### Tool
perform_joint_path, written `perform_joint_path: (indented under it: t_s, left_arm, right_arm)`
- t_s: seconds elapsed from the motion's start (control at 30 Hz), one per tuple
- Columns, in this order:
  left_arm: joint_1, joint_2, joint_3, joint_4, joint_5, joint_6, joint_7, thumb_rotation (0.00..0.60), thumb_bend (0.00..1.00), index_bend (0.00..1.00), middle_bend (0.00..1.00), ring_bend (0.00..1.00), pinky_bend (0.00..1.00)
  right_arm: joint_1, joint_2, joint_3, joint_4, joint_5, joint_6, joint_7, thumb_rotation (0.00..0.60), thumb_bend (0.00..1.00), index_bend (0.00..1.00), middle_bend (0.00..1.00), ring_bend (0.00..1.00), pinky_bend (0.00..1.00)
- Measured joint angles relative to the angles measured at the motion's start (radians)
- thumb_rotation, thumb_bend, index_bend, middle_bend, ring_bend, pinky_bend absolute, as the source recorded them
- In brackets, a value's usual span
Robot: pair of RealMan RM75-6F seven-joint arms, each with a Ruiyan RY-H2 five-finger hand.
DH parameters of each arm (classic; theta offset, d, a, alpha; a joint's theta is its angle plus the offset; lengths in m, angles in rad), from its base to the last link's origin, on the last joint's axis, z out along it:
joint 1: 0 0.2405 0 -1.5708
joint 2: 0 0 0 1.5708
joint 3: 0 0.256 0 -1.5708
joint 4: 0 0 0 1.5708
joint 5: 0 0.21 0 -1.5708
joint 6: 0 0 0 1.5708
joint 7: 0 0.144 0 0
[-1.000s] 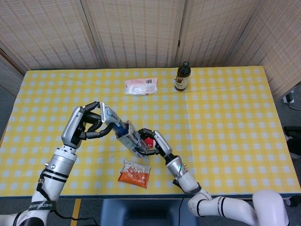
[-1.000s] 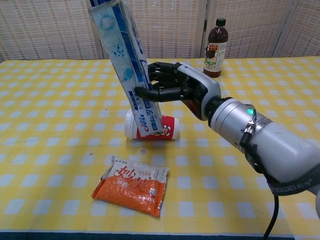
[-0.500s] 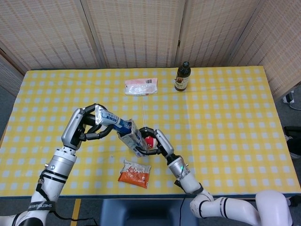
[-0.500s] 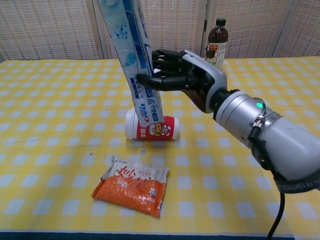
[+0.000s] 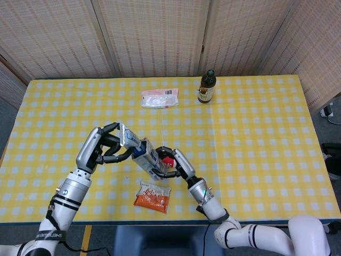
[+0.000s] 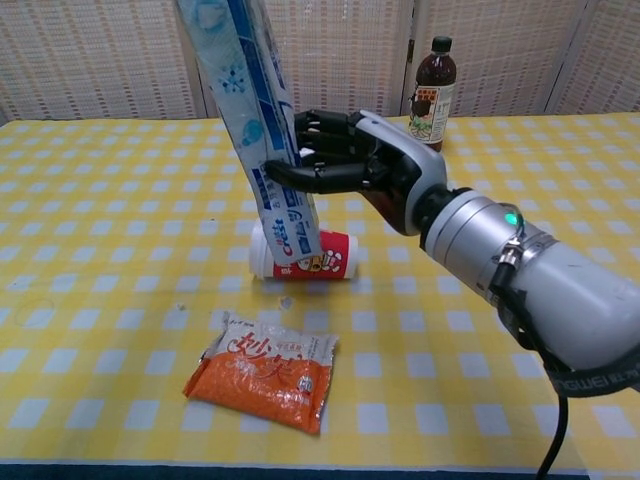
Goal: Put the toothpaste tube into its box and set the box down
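left hand [image 5: 104,149] is at the tube sticking out of the box's upper end, box tilted — right hand [image 6: 350,165] pinches its lower end at 3 o'clock, seemingly steadying it.

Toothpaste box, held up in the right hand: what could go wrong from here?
The toothpaste box hangs tilted over the small red-and-white cup; lowered straight, it might knock or roll it. The right robot hand seems to touch it with fingertips only, so it might slip. The orange snack packet lies nearby, crowding the set-down spot.
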Motion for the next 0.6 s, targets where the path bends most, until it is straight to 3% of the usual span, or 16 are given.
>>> perform_joint_path:
  t_s: [0.1,0.27,0.43,0.5,0.6]
  left_arm:
    - [0.001,0.012,-0.002,0.000,-0.012,-0.015,-0.001,0.600,0.29,0.00,1.00,1.00,1.00]
    - [0.003,0.042,-0.012,0.006,-0.028,-0.063,-0.029,0.600,0.28,0.00,1.00,1.00,1.00]
    - [0.012,0.049,-0.012,0.011,0.009,-0.046,-0.022,0.600,0.28,0.00,1.00,1.00,1.00]
    - [0.018,0.045,-0.003,0.020,0.046,-0.021,0.002,0.600,0.28,0.03,1.00,1.00,1.00]
    - [0.029,0.037,0.024,0.048,0.121,0.032,0.072,0.600,0.28,0.18,0.93,0.92,0.98]
  right_arm:
    - [-0.001,0.003,-0.002,-0.003,0.000,0.001,0.001,0.600,0.32,0.48,0.43,0.42,0.49]
    - [-0.002,0.005,-0.005,-0.004,0.000,-0.002,0.005,0.600,0.32,0.48,0.43,0.42,0.49]
    - [-0.006,0.011,-0.010,-0.007,-0.004,0.004,0.002,0.600,0.32,0.48,0.43,0.43,0.49]
    - [-0.010,0.018,-0.014,-0.009,-0.008,0.009,-0.005,0.600,0.32,0.48,0.43,0.43,0.48]
    - [-0.016,0.037,-0.021,-0.013,-0.016,0.017,-0.028,0.600,0.32,0.48,0.43,0.42,0.49]
